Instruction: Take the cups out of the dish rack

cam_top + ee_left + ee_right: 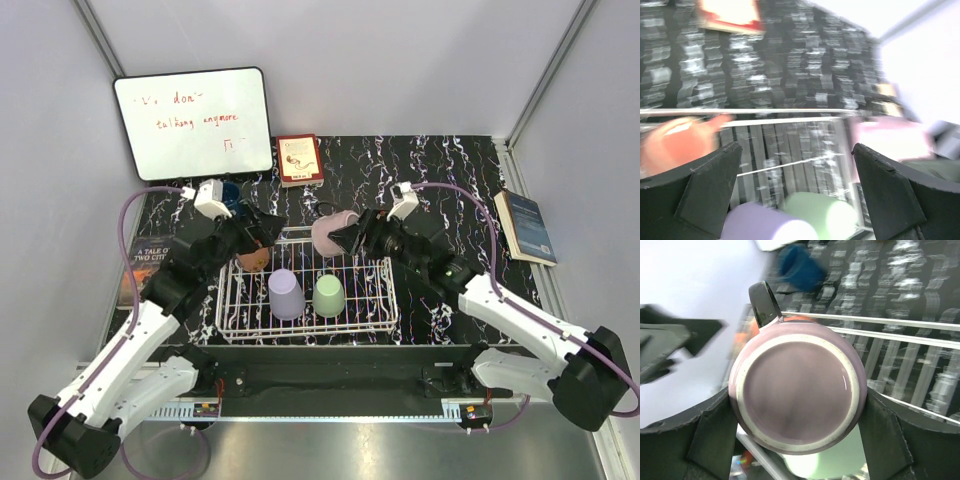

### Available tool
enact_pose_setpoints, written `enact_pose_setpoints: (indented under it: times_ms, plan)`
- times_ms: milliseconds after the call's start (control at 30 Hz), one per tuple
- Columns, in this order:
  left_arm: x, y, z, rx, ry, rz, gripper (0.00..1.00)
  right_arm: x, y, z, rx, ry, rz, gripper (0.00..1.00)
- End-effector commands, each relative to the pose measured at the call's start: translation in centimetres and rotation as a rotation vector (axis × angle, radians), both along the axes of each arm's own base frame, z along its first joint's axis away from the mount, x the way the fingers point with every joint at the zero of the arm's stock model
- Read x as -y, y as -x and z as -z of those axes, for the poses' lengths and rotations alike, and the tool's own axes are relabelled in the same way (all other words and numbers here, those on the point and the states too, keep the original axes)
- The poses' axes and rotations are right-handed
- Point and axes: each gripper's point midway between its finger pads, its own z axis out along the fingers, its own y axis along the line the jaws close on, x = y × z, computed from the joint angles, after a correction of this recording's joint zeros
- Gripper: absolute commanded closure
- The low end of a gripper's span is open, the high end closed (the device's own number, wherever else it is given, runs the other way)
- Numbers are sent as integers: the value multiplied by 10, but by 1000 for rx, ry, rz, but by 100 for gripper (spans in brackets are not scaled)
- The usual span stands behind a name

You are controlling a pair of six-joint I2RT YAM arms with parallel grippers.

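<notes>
The cups are split between the dish rack (305,312), the table and the right gripper. The lavender cup (286,294) and the light green cup (329,295) stand upside down, side by side, in the near half of the white wire basket. The terracotta cup (253,258) lies in the rack's far left corner. The dark blue cup (230,192) sits outside the rack on the black marbled table, just in front of the whiteboard (193,122).

The mauve cup (333,233) is above the rack's far rim, tipped on its side and clamped in the right gripper (352,235). The right wrist view shows the cup's round base (797,392) facing the lens, a finger pressed to each side, and its black handle (765,302) pointing up and to the left. The cup does not touch the wires.

The left gripper (258,232) hangs over the far left part of the rack, just above the terracotta cup. Its jaws are spread wide with nothing between them. Its wrist view is blurred, but the fingers (715,190) frame rack wires with the lavender and light green cups below them, and the terracotta cup (675,145) lies outside them to the left
</notes>
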Motion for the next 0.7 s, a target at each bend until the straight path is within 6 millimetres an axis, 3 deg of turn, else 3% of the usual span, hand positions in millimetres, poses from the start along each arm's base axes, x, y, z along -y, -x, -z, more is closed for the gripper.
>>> enact_pose_setpoints:
  times_ms: [0,267,667]
  plan:
    - [50,13,-65,202,223,267,1,-20,32,-119,229,-445,-233,100]
    - [77,29,-76,202,346,440,1,-18,41,-123,230,-540,-305,100]
    - [93,44,-102,266,469,590,3,-30,42,-113,200,-532,-368,100]
